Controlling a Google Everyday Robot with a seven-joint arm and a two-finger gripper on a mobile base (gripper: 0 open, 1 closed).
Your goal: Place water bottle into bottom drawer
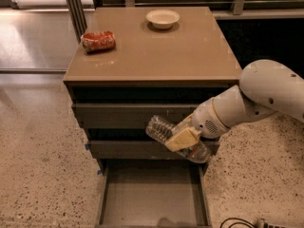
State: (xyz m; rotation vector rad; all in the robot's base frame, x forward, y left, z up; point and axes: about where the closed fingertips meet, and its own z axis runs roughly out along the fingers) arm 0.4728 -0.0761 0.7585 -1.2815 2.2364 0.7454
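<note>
The fingers [183, 137] of my gripper [176, 140] are clamped around the middle of the water bottle [159, 129]. I hold it in the air, tilted, its left end higher than its right. It hangs in front of the two shut upper drawers [118, 115] and above the bottom drawer [152, 198], which is pulled open, its flat grey floor showing. The bottle touches neither. I cannot tell which end carries the cap. My white arm [261, 96] reaches in from the right. On the cabinet top [156, 51] a crushed red can [98, 41] lies near the left edge. A small pale bowl [163, 18] sits towards the back, well apart from the can.
</note>
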